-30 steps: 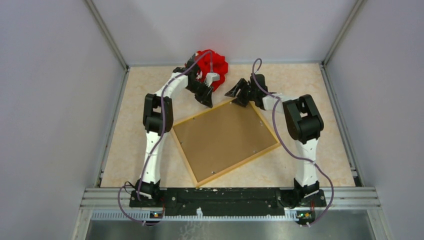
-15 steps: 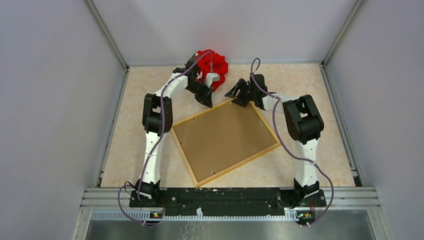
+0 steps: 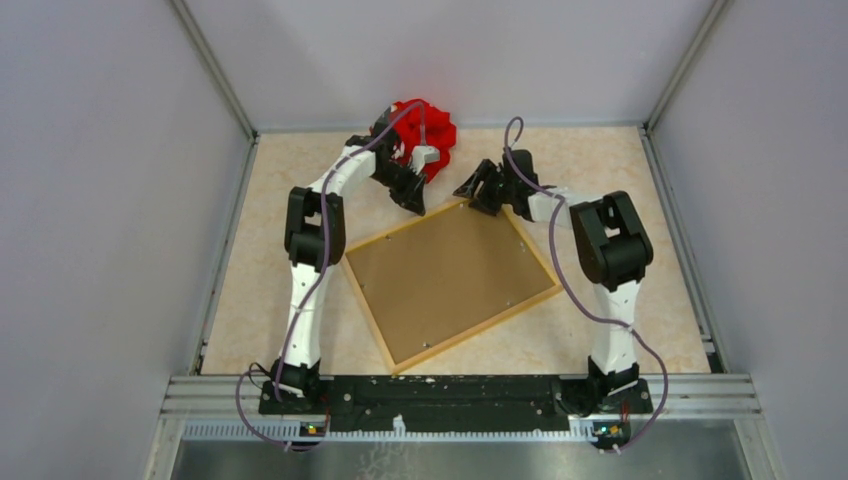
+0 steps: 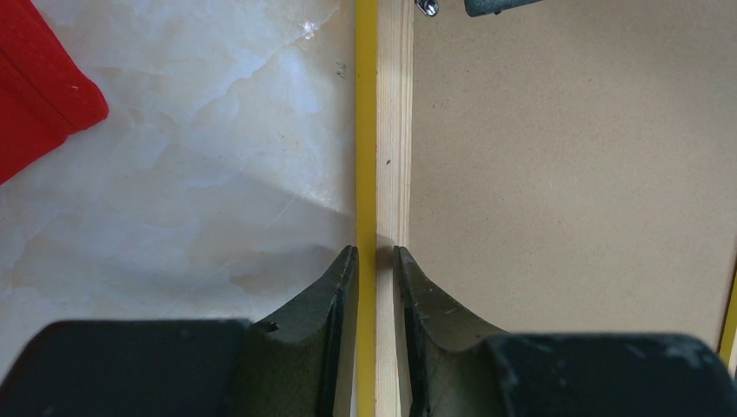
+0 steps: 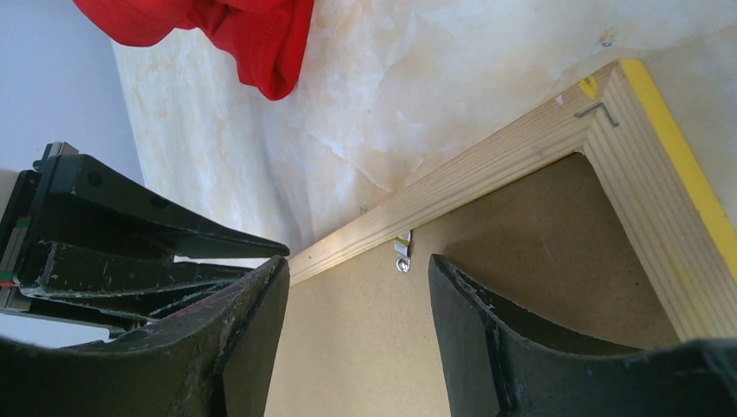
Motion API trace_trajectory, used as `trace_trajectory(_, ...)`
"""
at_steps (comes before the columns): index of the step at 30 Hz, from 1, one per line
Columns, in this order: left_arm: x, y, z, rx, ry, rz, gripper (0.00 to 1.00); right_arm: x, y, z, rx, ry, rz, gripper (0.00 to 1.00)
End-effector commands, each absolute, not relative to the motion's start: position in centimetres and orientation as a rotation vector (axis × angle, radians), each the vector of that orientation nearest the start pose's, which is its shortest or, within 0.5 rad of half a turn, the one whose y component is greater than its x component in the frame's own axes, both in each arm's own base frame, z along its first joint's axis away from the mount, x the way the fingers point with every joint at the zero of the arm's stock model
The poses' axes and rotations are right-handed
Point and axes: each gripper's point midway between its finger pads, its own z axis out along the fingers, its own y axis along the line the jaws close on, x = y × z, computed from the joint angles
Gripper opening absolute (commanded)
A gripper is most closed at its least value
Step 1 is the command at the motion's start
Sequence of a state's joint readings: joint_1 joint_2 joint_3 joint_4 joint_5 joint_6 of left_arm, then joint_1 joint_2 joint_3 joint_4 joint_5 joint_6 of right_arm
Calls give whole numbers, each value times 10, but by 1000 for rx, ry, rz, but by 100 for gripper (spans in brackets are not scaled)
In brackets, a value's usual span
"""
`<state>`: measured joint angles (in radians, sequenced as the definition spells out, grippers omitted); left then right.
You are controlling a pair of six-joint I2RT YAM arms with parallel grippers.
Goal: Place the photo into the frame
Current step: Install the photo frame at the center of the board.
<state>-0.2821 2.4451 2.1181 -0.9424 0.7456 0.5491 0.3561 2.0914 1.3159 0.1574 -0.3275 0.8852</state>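
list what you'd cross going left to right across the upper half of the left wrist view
red cloth → marble table → frame, yellow side then pale wood face → brown backing board

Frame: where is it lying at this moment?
Top view: the frame lies back-up mid-table between the two arms, turned askew; its far corner sits by the right gripper, the left gripper at its far-left rail.

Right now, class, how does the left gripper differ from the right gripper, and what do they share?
The left gripper has its fingers nearly together; the right gripper has its fingers spread wide. The left gripper straddles the yellow-edged rail of the frame; the right gripper sits over the backing board, beside a metal tab. Shared: both are black and near the frame's far corner.
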Motion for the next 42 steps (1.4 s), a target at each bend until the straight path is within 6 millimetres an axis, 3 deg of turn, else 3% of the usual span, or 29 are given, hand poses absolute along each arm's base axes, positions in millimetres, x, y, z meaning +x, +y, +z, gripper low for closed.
trace_trajectory(1,443,-230,30,1229,2372,-905,27,476,270,66,420,2302,1047,61)
trace_trajectory(12,444,-230,30,1231,2369,-901,27,476,292,62,409,2315,1113,61)
trace_trajectory(31,438,-230,28,1245,2374,-925,27,487,304,63,329,2334,1145,61)
trace_trajectory(36,438,-226,30,1231,2396,-909,26,493,306,81,253,2344,1129,63)
trace_trajectory(40,443,-209,42,1198,2419,-873,27,495,282,127,231,2287,1038,76)
trace_trajectory(42,449,-194,53,1175,2418,-841,29,482,266,142,239,2278,994,83)
